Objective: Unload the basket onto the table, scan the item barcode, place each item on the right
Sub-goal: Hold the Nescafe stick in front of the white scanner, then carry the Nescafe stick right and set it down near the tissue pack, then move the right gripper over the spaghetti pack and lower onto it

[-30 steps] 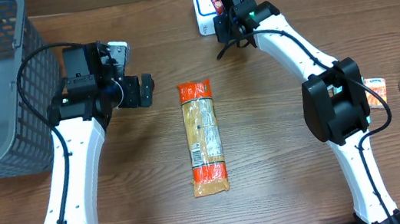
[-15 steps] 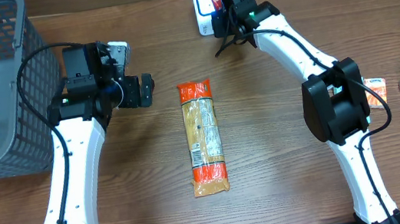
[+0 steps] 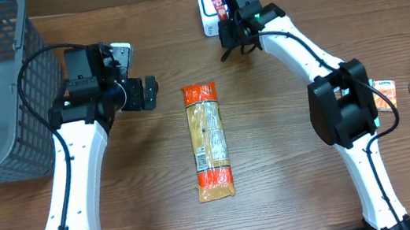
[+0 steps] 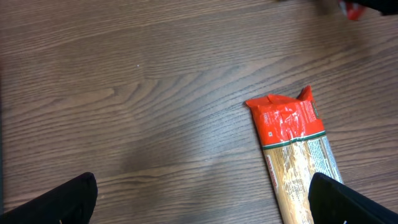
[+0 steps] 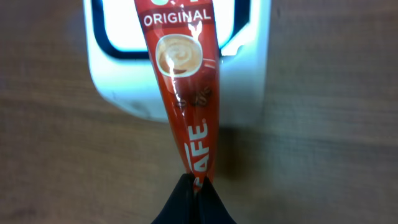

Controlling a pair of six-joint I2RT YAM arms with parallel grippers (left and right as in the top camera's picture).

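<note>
My right gripper (image 5: 196,194) has its jaws pinched shut on one end of the coffee sachet (image 5: 185,93). I judge this is so the free length can lie across the white scanner (image 5: 112,87) and present its print. The sachet runs from my fingertips over the scanner's window. My left gripper (image 3: 141,93) gapes wide and empty, well apart from the scanner.

Even light from above is brightening the table (image 3: 278,185), leaving soft shadows; the scanner (image 5: 118,87) is glaring white and blurring close up.
</note>
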